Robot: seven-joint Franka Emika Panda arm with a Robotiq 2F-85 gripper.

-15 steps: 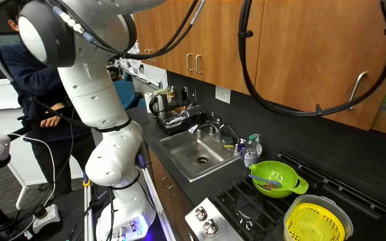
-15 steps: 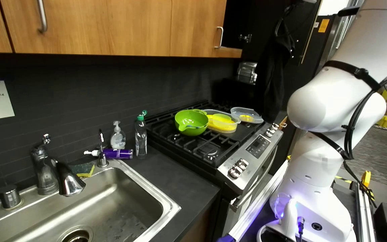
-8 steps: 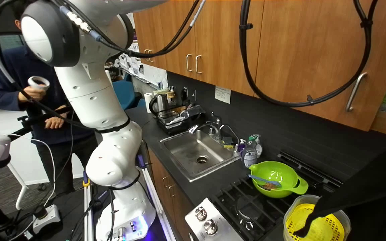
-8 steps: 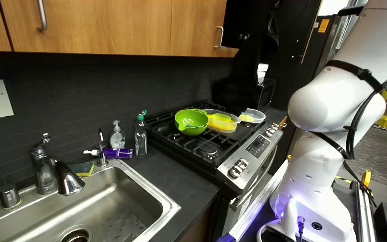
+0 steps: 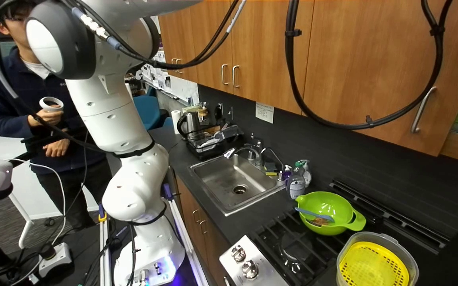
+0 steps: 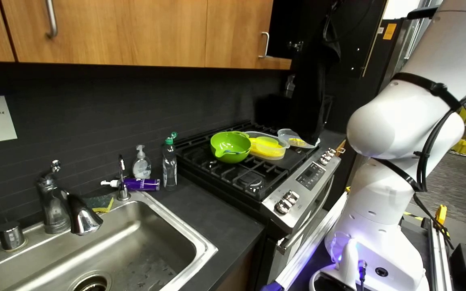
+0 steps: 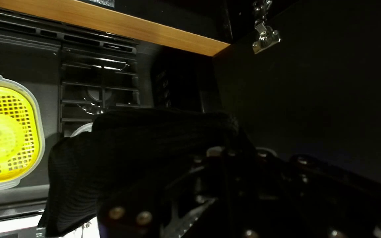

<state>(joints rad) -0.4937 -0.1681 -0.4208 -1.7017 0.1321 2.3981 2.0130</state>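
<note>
Wrist view: a black, ribbed cloth of soft fabric [image 7: 117, 148] is clamped in the dark metal end effector [image 7: 227, 145], which is drawn together on it; its tips are lost among shadow and folds. In an exterior view the cloth is seen hanging by the end of the black gas stove [image 6: 253, 184] that lies away from the stainless-steel sink [image 5: 223, 178]. A shallow piece of transparent plastic [image 6: 285, 132], marked with a yellow patch [image 6: 297, 141], is partly hidden behind the cloth; whether the two touch cannot be told.

Farther along the stove, a deeper, oval tub of transparent plastic [image 5: 390, 238] is largely filled by a perforated yellow plastic colander [image 5: 374, 262]. A paler round shape [image 6: 266, 141] is seen inside the colander; whether that is a separate piece cannot be told. Just beside the tub, a lime-green plastic bowl with a spout and a looped handle [image 5: 340, 202] is set on the stove. A slim blue utensil [image 5: 312, 213] is leaned inside the bowl with one end at the rim, and some brown matter [image 5: 321, 221] is gathered low in it.

On the dark table [image 6: 225, 214], near the sink, a transparent bottle with a green cap [image 6: 170, 167] and a transparent pump bottle [image 6: 142, 165] are stood upright, while a purple bottle with a white pump [image 6: 142, 184] is laid sideways.
</note>
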